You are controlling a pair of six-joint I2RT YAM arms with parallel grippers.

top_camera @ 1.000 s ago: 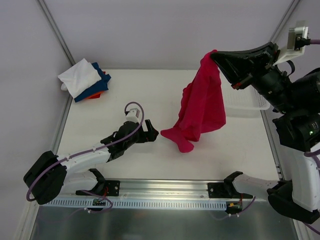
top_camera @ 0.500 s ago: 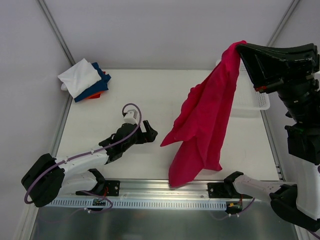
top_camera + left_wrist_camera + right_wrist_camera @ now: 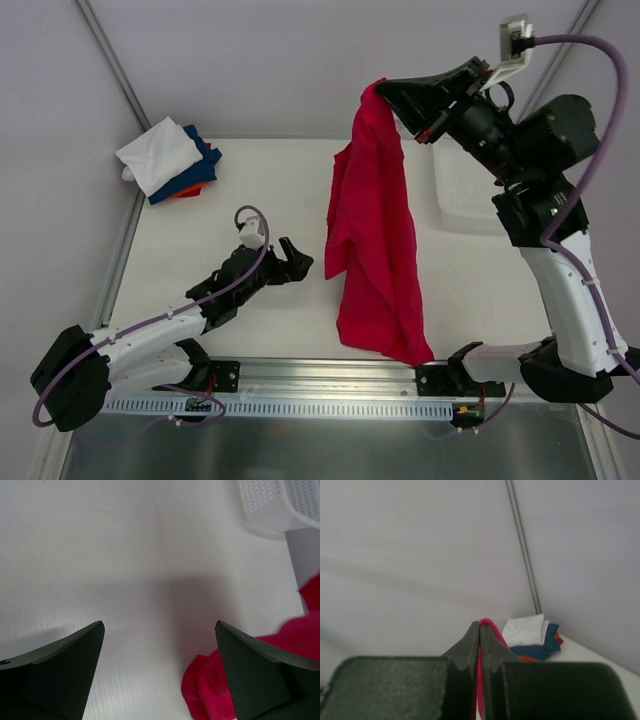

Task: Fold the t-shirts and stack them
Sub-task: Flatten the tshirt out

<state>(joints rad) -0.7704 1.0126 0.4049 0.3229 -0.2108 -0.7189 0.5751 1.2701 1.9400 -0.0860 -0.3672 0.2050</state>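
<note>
top external view: right gripper (image 3: 383, 92) pinches the red t-shirt (image 3: 372, 250) aloft. left gripper (image 3: 290, 262) waits open; it likely needs the hanging hem next.

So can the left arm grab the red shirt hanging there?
Probably yes. The left gripper is open, and the red shirt dangles from the shut right gripper close beside it, with only bare table between them.
</note>
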